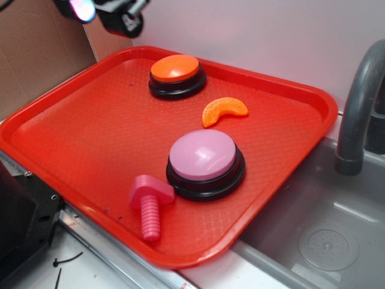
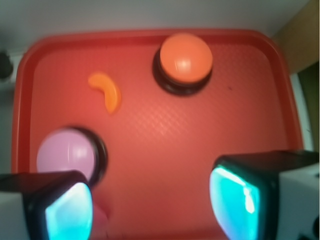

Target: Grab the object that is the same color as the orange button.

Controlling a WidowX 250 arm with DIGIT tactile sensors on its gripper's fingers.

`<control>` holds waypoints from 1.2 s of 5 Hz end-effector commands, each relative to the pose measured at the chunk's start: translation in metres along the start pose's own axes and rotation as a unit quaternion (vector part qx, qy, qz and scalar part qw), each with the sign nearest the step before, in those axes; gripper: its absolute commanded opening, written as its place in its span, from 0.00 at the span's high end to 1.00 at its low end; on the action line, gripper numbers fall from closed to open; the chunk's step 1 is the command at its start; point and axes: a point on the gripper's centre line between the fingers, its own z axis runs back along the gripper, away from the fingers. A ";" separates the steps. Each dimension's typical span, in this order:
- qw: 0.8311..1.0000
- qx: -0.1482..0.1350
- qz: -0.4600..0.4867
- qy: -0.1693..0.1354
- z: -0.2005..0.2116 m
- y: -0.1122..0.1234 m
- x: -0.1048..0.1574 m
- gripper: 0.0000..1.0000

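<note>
Hovering high over the red tray (image 1: 72, 126), the gripper (image 2: 150, 200) has its fingers spread apart, grasping nothing. The orange slice (image 1: 224, 111) lies on the tray between the orange button (image 1: 175, 73) and the pink button (image 1: 203, 158).

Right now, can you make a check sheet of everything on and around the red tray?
Surface: red tray, textured, lying flat beside a grey sink.
Job's things: orange slice toy between the two buttons, touching neither; orange button near the far rim.
Clutter: pink button; pink bolt lying on its side by it.
Hand: hand open, holding nothing, raised above the tray.
Cables: black zip ties on the bench in front.
Surroundings: grey faucet, cardboard at the back left, white wall.
</note>
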 end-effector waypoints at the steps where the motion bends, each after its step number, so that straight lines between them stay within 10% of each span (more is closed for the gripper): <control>1: 0.999 0.011 0.033 -0.022 -0.059 -0.025 0.045 0.00; 6: 0.998 0.034 0.050 0.025 -0.152 -0.041 0.054 0.00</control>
